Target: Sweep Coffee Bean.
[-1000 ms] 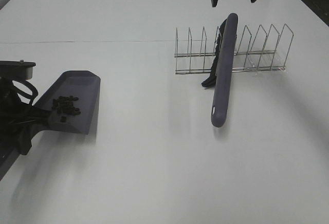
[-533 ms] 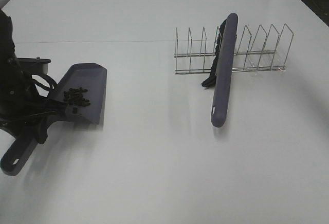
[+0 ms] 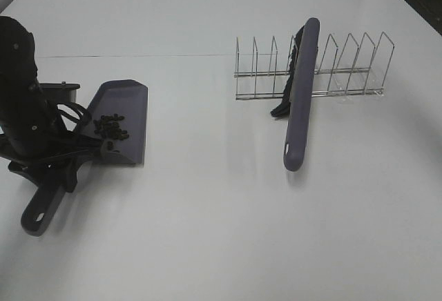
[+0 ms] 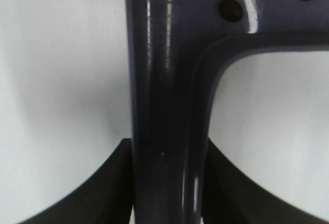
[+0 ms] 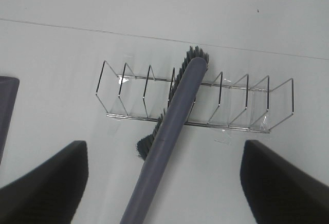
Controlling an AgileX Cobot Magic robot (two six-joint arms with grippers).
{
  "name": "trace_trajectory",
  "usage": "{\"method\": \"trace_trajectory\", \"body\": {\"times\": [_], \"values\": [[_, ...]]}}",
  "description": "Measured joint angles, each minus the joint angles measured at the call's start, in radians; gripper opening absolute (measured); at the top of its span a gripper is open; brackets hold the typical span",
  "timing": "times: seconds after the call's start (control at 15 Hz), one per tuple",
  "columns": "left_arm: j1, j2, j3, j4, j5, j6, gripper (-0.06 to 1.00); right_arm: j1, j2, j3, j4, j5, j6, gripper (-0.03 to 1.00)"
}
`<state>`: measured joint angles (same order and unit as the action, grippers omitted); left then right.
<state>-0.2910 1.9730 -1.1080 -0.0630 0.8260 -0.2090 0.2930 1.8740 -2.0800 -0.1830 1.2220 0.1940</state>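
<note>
Left wrist view shows the left gripper [image 4: 167, 183] squeezed tight on the handle of the purple dustpan [image 4: 169, 80], one black finger [image 4: 110, 188] on each side of it. A few coffee beans [image 4: 231, 9] sit on the pan just past the handle.

From the high camera, the left gripper [image 3: 59, 159] holds the dustpan [image 3: 124, 118] near the left side of the white table [image 3: 207, 232]. The coffee beans [image 3: 110, 127] lie in a small dark pile inside the pan. None can be seen on the table.

Over the last second the pan has moved toward the middle of the table and turned a bit, and the beans have stayed inside it. The right gripper was at the top of the high view a second ago and is gone from it now.

Right wrist view shows the right gripper [image 5: 164, 183] with its fingers wide apart, holding nothing, up above the brush [image 5: 169, 131]. The brush leans in the wire rack [image 5: 236, 106].

So the sweeping looks done, and the brush seems put away.
</note>
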Motion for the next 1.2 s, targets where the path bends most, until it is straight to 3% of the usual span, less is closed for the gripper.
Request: {"method": "trace_trajectory", "body": {"times": [0.13,0.27,0.33,0.8,0.93,1.0,1.2], "values": [[0.000,0.000,0.000,-0.001,0.002,0.009,0.47,0.000,-0.001,0.000,0.003,0.000,0.000,0.76],[0.000,-0.005,0.000,-0.001,0.002,0.031,0.76,0.000,-0.001,0.000,0.010,0.000,-0.002,0.76],[0.000,-0.052,0.000,-0.001,0.002,0.038,0.83,0.000,-0.001,0.000,0.010,0.001,-0.005,0.76],[0.012,-0.332,0.000,0.053,0.065,0.042,0.83,0.000,-0.013,0.000,0.040,0.002,-0.036,0.76],[0.039,-0.395,0.000,0.051,0.107,0.042,0.83,0.000,-0.032,0.000,0.070,0.002,-0.055,0.76],[0.074,-0.478,0.000,0.075,0.171,0.045,0.83,0.000,-0.062,0.002,0.102,0.002,-0.080,0.76],[0.084,-0.601,0.000,0.143,0.267,0.045,0.83,0.000,-0.124,0.088,0.114,0.000,-0.099,0.76]]}}
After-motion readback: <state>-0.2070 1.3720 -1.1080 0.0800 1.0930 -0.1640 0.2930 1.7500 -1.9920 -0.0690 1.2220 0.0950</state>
